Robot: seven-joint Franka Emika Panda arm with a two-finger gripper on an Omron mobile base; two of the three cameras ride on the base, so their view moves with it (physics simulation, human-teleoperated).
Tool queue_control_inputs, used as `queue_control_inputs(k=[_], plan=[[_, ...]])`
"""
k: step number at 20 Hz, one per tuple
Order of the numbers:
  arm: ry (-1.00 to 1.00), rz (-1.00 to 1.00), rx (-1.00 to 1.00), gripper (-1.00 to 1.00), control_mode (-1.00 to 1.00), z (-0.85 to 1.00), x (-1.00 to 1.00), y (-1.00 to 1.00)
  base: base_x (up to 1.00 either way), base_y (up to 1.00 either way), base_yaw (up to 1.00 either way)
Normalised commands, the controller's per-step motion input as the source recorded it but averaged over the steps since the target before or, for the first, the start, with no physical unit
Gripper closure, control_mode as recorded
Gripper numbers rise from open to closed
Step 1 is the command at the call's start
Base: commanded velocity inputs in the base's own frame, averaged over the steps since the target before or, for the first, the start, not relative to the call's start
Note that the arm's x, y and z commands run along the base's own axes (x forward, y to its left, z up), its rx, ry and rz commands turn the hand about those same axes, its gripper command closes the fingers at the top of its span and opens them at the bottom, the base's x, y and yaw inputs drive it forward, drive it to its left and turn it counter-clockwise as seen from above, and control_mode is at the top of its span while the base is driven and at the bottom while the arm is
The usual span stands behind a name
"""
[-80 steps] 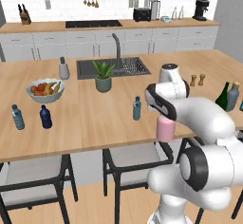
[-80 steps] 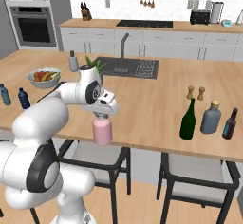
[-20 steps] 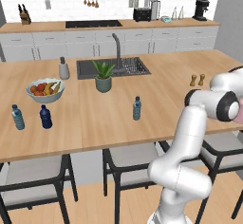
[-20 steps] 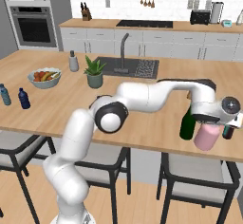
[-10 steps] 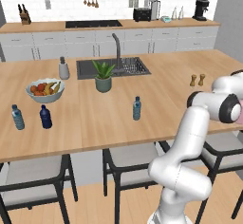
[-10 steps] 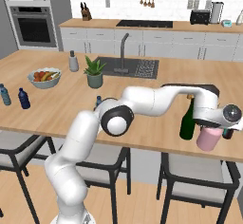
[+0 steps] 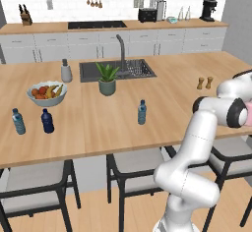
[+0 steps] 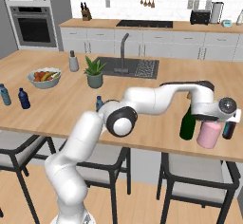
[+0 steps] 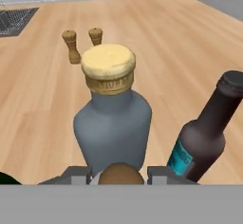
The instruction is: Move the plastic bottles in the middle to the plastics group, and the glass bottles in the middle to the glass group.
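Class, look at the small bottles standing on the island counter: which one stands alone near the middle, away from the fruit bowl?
The pale-blue water bottle in front of the potted plant. The other pale-blue bottle and the dark navy bottle stand together near the fruit bowl.

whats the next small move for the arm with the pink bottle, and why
Probably lower it a little and let go. The gripper holds the pink bottle at the counter's right end, beside the green wine bottle, and the grey-blue bottle of the glass group stands just ahead in the hand view.
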Motion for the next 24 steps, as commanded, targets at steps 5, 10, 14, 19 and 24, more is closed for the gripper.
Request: queue_control_inputs(k=[5, 10, 14, 19, 24], plan=[[0.00, 0.00, 0.00, 1.00, -1.00, -0.32, -0.20, -0.17, 0.00, 0.00, 0.00], [0.00, 0.00, -0.03, 1.00, -1.00, -0.37, -0.39, -0.21, 0.00, 0.00, 0.00], [0.00, 0.00, -0.05, 1.00, -1.00, -0.44, -0.20, 0.00, 0.00, 0.00, 0.00], [0.00, -0.01, -0.03, 1.00, -1.00, -0.45, -0.08, 0.17, 0.00, 0.00, 0.00], [0.01, 0.00, -0.05, 1.00, -1.00, -0.47, -0.26, 0.21, 0.00, 0.00, 0.00]])
